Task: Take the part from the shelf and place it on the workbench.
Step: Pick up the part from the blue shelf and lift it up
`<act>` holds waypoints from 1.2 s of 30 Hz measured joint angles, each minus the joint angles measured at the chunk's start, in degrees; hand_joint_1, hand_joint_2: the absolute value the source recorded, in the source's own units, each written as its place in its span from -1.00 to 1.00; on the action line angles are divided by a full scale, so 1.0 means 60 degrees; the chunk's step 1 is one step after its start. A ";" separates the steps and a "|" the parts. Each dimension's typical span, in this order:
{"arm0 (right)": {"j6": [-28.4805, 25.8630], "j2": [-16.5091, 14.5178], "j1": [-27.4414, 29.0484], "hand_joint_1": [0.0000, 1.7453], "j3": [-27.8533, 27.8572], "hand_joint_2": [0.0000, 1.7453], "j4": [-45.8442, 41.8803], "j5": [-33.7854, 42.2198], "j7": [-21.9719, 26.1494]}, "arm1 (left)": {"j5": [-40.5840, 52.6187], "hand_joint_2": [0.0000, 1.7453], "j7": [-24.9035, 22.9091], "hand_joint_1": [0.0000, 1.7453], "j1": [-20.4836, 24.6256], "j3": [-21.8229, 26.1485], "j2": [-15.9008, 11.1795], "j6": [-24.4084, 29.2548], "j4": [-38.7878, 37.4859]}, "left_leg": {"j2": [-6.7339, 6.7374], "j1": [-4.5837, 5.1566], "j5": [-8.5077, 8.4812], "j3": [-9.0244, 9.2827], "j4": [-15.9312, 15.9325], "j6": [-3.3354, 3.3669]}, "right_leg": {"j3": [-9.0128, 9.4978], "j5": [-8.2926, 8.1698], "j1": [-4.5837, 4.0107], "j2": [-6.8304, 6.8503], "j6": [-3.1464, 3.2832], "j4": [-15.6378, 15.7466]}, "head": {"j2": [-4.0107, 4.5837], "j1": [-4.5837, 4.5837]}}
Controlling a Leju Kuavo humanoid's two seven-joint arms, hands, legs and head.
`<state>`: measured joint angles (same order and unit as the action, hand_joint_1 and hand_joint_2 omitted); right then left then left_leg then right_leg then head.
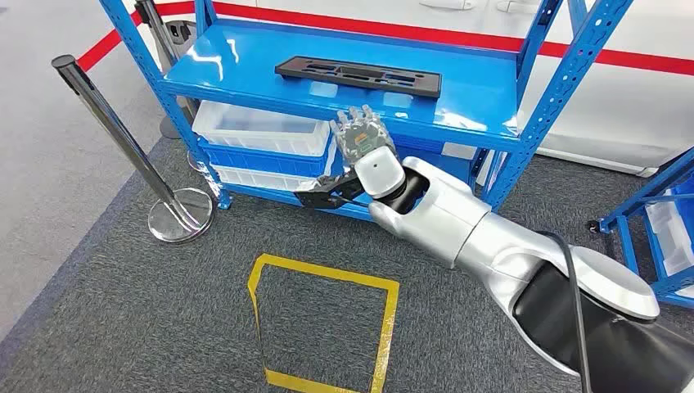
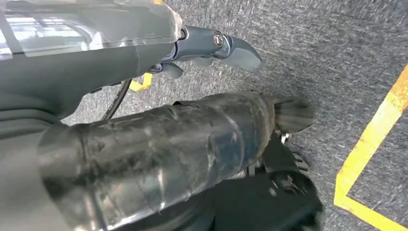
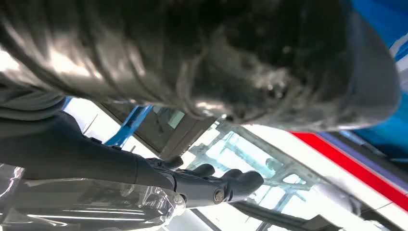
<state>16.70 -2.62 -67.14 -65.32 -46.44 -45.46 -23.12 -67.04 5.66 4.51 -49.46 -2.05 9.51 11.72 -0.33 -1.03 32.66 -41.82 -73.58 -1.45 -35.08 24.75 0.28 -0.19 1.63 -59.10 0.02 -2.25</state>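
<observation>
The part [image 1: 360, 75], a long flat black piece with cut-outs, lies on the top board of the blue shelf [image 1: 245, 61], toward its middle. My right hand [image 1: 364, 135] is raised in front of that board's front edge, just below and short of the part, with its fingers apart and nothing in them. In the right wrist view the right hand's fingers [image 3: 231, 185] are stretched out and bare. My left hand [image 2: 226, 45] hangs over the grey carpet, fingers extended and holding nothing.
White and blue bins [image 1: 262, 131] fill the lower shelf level behind my right hand. A chrome stanchion [image 1: 106, 123] with a round base [image 1: 182, 214] stands left of the shelf. A yellow tape square [image 1: 323, 327] marks the carpet. Another blue rack [image 1: 663, 213] stands at the right.
</observation>
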 joint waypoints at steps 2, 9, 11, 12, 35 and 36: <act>0.0027 0.0094 0.0000 -1.00 0.0001 -1.00 -0.0100 0.0029 -0.0010 | -0.0005 -1.00 -0.0015 -1.00 -0.0002 0.0000 0.0000 0.0000 0.0000 | 0.0001 0.0000 -0.0036 -0.0102 -0.0189 0.0003 | 0.0004 0.0003 -0.0013 -0.0001 0.0005 -0.0002 | 0.0000 0.0002; 0.0067 0.0545 -0.0135 -1.00 0.0024 -1.00 -0.0751 0.0065 -0.0044 | -0.0025 -1.00 -0.0036 -1.00 0.0019 0.0000 -0.0055 -0.0001 0.0000 | 0.0026 0.0160 -0.1248 0.1195 0.2489 0.0359 | 0.0022 0.0018 -0.0063 -0.0038 -0.0107 0.0007 | 0.0000 0.0006; 0.0075 0.0636 -0.0142 -1.00 0.0028 -1.00 -0.0885 0.0068 -0.0045 | -0.0025 -1.00 -0.0034 -1.00 0.0038 0.0000 -0.0056 -0.0001 0.0000 | 0.0016 0.0144 -0.1290 0.1217 0.2599 0.0398 | 0.0008 0.0035 -0.0062 -0.0022 -0.0210 -0.0011 | 0.0000 0.0005; 0.0076 0.0679 -0.0156 -1.00 0.0032 -1.00 -0.0944 0.0069 -0.0044 | -0.0025 -1.00 -0.0036 -1.00 0.0033 0.0000 -0.0056 -0.0002 0.0000 | 0.0024 0.0112 -0.1315 0.1255 0.2657 0.0429 | -0.0032 0.0128 -0.0066 -0.0021 -0.0257 -0.0118 | 0.0000 0.0016; 0.0089 0.1079 -0.0136 -1.00 0.0035 -1.00 -0.1467 0.0073 -0.0044 | -0.0029 -1.00 -0.0043 -1.00 0.0034 0.0000 -0.0051 -0.0004 0.0000 | 0.0010 0.0009 -0.0590 0.0265 0.0556 0.0100 | -0.0072 -0.0047 -0.0012 -0.0047 -0.0055 -0.0048 | 0.0000 0.0059; 0.0088 0.1081 -0.0142 -1.00 0.0035 -1.00 -0.1480 0.0073 -0.0044 | -0.0029 -1.00 -0.0044 -1.00 0.0033 0.0000 -0.0056 -0.0004 0.0000 | 0.0015 0.0033 -0.0908 0.0596 0.1269 0.0174 | -0.0054 -0.0041 -0.0020 -0.0050 -0.0053 -0.0048 | 0.0000 0.0063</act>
<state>17.23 3.86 -67.99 -65.11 -55.31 -45.03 -23.39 -67.21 5.40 4.71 -49.46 -2.39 9.49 11.72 -0.24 -0.83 27.21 -38.25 -65.97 -0.40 -35.40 24.51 0.16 -0.49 1.31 -59.39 0.02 -1.87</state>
